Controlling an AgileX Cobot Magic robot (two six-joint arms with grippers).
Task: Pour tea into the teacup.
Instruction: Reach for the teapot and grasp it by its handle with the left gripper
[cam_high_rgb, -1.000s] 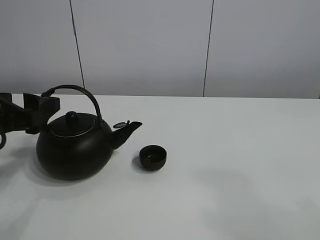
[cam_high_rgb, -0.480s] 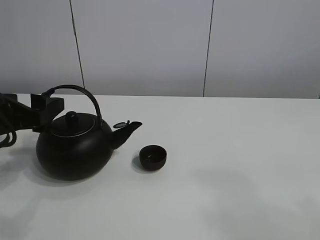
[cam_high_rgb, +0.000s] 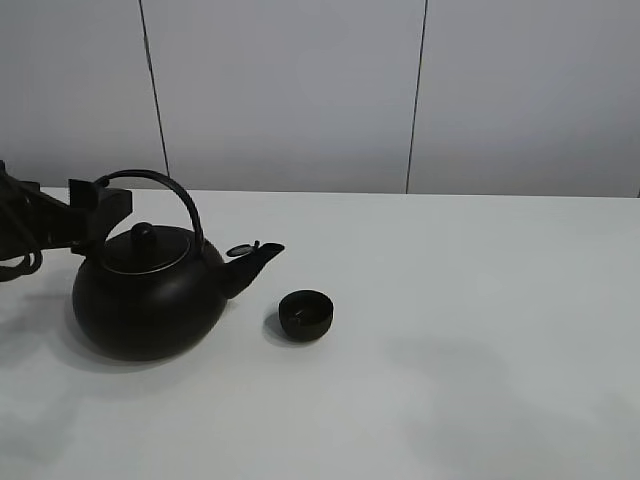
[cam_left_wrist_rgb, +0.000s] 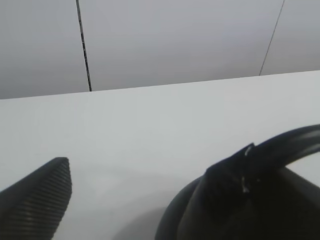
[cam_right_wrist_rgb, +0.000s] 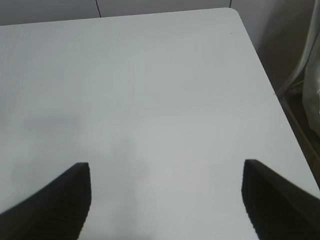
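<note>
The black kettle (cam_high_rgb: 150, 295) with an arched handle (cam_high_rgb: 165, 185) stands on the left of the white table (cam_high_rgb: 480, 300), its spout pointing right. The teacup (cam_high_rgb: 305, 314), tiny, black and handleless, sits upright just right of the spout. My left gripper (cam_high_rgb: 103, 208) is open at the left end of the kettle's handle, level with the lid. In the left wrist view (cam_left_wrist_rgb: 145, 170) its fingers are wide apart, and the handle (cam_left_wrist_rgb: 295, 142) curves past one finger. My right gripper (cam_right_wrist_rgb: 165, 167) is open and empty over bare table; it is out of the exterior view.
A grey panelled wall (cam_high_rgb: 300, 90) stands behind the table. The table's right edge (cam_right_wrist_rgb: 265, 75) shows in the right wrist view, with a pale frame (cam_right_wrist_rgb: 305, 55) beyond it.
My left gripper has moved right, closer to the kettle's handle. The kettle and teacup have not moved.
</note>
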